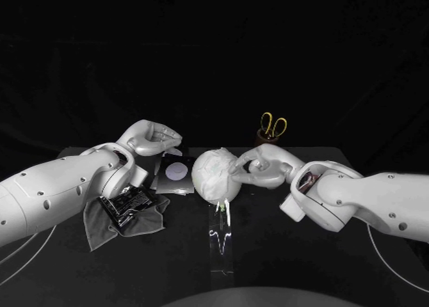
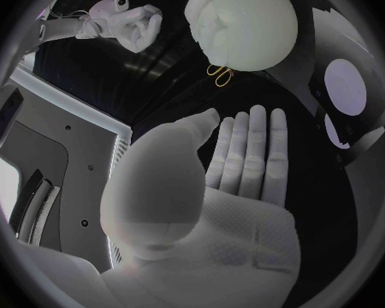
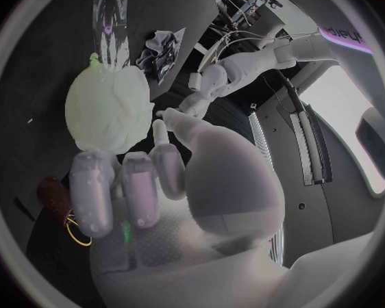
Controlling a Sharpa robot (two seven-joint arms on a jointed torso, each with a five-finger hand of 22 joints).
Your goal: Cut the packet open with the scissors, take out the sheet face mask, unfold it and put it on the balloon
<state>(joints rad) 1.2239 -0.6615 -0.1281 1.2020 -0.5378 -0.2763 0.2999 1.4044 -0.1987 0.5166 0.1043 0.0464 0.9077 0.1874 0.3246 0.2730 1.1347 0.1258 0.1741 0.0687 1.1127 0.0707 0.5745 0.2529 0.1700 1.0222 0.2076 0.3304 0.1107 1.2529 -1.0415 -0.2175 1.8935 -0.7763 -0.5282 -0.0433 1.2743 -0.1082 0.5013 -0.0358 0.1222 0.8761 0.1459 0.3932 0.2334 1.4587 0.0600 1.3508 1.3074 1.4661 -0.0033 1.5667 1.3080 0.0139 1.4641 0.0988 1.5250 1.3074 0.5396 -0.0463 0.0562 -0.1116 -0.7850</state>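
Head view, balloon: the white balloon [image 1: 224, 187] is held up above the middle of the bench [image 1: 307, 256], with the sheet face mask [image 1: 208, 167] draped over it in wrinkles.
Head view, right robot hand: the right robot hand [image 1: 256, 167] sits just beside the balloon, fingers loosely curved and nothing held. I cannot tell whether the tips touch the mask.
Head view, left robot hand: the left robot hand [image 1: 150, 137] is raised over the packet [image 1: 176, 174], apart from the balloon.
Head view, packet: silver, lying flat just beside the balloon on the left arm's side.
Head view, scissors: the yellow-handled scissors [image 1: 273, 125] stand in a brown holder [image 1: 262, 137] behind the balloon.
Head view, rest: a grey cloth [image 1: 122, 224] lies under the left arm, and a clear stand rises under the balloon.
Left wrist view, left robot hand: its fingers [image 2: 253, 144] are stretched out straight with the thumb apart and the palm empty.
Left wrist view, balloon: beyond the fingertips, with the mask bunched on one side. A gap shows between it and the right robot hand.
Right wrist view, right robot hand: its fingers [image 3: 128, 191] reach toward the balloon, slightly apart and empty.
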